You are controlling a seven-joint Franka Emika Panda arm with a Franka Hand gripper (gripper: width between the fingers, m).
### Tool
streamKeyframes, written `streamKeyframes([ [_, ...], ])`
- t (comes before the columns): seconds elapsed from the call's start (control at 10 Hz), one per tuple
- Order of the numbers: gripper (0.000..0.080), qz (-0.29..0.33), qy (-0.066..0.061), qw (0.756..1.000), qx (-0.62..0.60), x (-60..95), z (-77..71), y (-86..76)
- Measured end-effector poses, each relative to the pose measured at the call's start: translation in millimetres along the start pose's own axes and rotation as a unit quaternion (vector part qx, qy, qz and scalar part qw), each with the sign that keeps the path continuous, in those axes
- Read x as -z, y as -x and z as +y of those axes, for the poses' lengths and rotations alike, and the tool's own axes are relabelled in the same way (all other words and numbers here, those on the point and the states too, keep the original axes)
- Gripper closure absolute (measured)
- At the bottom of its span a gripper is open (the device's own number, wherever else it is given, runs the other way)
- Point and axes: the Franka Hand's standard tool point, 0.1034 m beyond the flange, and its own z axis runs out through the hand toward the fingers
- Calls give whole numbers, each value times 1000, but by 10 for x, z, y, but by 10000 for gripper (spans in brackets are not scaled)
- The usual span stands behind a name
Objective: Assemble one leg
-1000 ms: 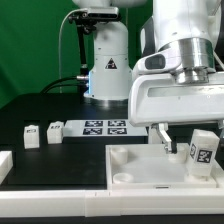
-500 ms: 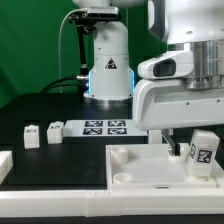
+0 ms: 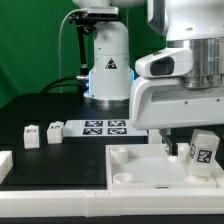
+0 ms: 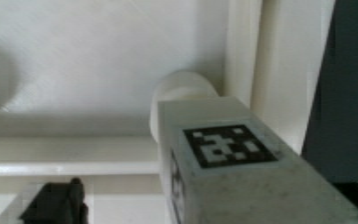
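Note:
A leg (image 3: 203, 152), a small white block with a black-and-white tag, stands tilted on the exterior view's right part of the large white panel (image 3: 130, 165). My gripper (image 3: 181, 148) hangs low over the panel, with a finger on each side of this leg. In the wrist view the leg (image 4: 229, 150) stands to the right of my dark fingertip (image 4: 51, 202). A gap shows between that fingertip and the leg. The gripper (image 4: 202, 206) is open. The panel (image 4: 87, 90) lies beneath.
Two more small tagged legs (image 3: 31, 135) (image 3: 55, 131) stand on the black table at the exterior view's left. The marker board (image 3: 105, 126) lies behind the panel. Another white part (image 3: 4, 165) shows at the left edge. The robot base (image 3: 108, 70) stands at the back.
The arm's wrist has shifted and turned a little above the panel. The leg has stayed almost where it was.

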Motion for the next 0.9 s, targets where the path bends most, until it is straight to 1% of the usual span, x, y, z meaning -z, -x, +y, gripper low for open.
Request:
streamKeyframes([
  [0.2,408,2,0,1000,0,-15,1,15],
  [0.3,408,2,0,1000,0,-14,1,14],
  [0.4,512,2,0,1000,0,-15,2,14],
  [0.8,512,2,0,1000,-8,-15,2,14],
  [0.9,512,2,-2,997,-74,-17,-10,16],
])
